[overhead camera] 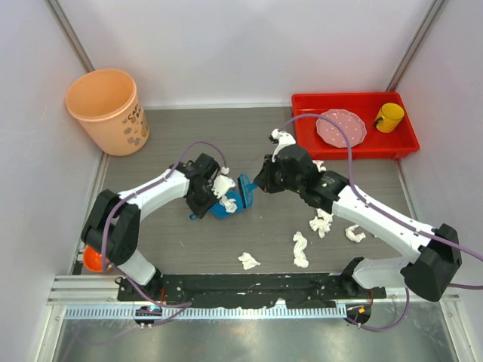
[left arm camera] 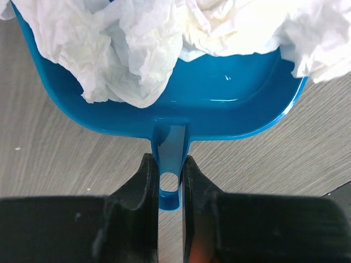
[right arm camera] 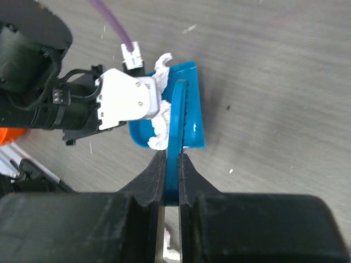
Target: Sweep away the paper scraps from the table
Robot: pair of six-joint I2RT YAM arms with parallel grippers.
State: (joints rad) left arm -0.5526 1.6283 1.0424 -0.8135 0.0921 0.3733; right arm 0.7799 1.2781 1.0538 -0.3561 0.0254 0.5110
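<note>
Beneath both grippers, grey table (overhead camera: 226,241). Clamped by its handle in the left gripper (left arm camera: 169,161), blue dustpan (left arm camera: 230,104), pan just ahead of the fingers, heaped with white scraps (left arm camera: 131,49). Pinched tight in the right gripper (right arm camera: 171,159), blue brush (right arm camera: 179,115), edge-on, reaching forward over the dustpan. More scraps loose on the table behind the right gripper, well apart from it.

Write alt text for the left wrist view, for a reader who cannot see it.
The left pincer is shut on the handle of a blue dustpan, with the grey wood-grain table beneath. Crumpled white paper scraps sit in the pan and run past the top of the frame.
</note>
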